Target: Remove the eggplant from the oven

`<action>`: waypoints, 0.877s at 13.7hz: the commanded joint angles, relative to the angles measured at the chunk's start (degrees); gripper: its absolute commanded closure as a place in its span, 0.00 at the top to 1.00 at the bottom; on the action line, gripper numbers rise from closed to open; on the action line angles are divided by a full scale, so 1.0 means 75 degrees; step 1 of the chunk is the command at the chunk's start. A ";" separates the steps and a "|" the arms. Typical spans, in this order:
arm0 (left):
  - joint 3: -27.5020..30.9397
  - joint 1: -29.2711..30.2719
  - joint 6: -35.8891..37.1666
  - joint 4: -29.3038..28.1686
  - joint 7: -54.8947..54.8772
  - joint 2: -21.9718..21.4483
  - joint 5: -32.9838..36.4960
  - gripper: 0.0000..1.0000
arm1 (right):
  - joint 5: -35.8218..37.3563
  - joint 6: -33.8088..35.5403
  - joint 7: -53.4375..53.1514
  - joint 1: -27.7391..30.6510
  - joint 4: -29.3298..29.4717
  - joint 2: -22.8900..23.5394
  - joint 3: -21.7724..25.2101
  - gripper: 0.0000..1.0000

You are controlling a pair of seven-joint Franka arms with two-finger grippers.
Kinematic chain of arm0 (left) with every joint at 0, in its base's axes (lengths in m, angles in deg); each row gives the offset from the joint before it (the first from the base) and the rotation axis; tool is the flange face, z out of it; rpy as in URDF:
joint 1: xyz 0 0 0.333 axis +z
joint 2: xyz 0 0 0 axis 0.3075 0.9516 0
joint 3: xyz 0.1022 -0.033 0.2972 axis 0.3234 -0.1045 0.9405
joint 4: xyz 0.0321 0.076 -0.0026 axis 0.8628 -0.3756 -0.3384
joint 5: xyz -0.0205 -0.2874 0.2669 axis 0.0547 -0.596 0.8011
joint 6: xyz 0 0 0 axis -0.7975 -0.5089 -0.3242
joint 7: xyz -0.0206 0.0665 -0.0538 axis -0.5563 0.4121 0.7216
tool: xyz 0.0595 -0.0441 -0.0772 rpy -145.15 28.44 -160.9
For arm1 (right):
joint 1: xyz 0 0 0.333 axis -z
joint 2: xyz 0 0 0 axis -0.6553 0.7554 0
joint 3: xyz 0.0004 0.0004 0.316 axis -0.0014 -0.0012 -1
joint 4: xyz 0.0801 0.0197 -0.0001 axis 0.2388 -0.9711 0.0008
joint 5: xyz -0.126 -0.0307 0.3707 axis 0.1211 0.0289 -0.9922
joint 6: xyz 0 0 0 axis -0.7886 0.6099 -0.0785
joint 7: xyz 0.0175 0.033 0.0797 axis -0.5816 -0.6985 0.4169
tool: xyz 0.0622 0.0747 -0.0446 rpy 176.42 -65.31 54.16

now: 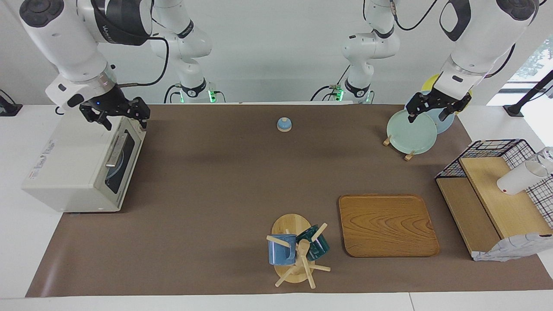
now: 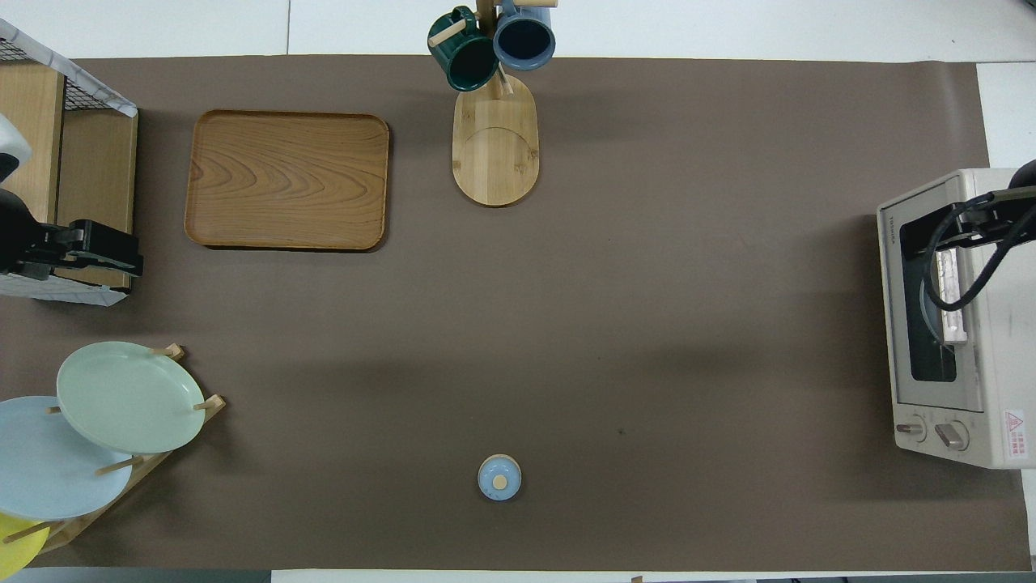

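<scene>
While the oven (image 1: 82, 166) door sits shut at frame left, your right gripper (image 1: 122, 119) hovers above its handle, fingers apart, ready to pull. You can't see the eggplant. Left gripper (image 1: 434, 108) waits near the plates (image 1: 411, 131), fingers apart.

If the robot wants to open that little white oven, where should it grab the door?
Probably the metal bar handle along the top of the oven door, approached from the front. It stands proud of the closed door, leaving room for fingers. The right gripper is above it.

bright even light, soft shadows, sharp focus
</scene>
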 commanded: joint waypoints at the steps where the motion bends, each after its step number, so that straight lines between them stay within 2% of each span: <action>1: -0.0069 0.0117 0.0175 0.0081 -0.0053 -0.0039 -0.0079 1.00 | -0.0149 0.0032 -0.0036 0.0111 0.0125 0.0048 -0.0063 1.00; 12: -0.0069 0.0117 0.0175 0.0081 -0.0053 -0.0039 -0.0079 1.00 | -0.0266 0.0021 -0.0060 0.0146 0.0102 -0.0081 -0.0063 1.00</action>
